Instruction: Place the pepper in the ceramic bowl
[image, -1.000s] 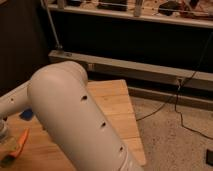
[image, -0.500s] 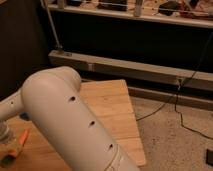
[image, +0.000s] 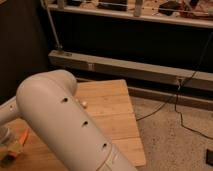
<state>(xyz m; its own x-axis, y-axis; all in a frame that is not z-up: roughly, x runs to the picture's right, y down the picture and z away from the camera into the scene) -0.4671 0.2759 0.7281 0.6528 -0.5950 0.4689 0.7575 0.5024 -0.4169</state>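
The pepper is a thin orange shape at the lower left, on the wooden table. My gripper is at the lower left edge beside the pepper, mostly hidden. I cannot tell whether it holds the pepper. My big white arm fills the lower left foreground and hides much of the table. The ceramic bowl is out of view.
A small pale object lies on the table near the arm. The table's right edge drops to a speckled floor with black cables. A grey metal rail and a dark wall stand behind. A dark object is at the right edge.
My arm's elbow has swung left and a little down, uncovering more of the table's right side. The pepper stays at the lower left.
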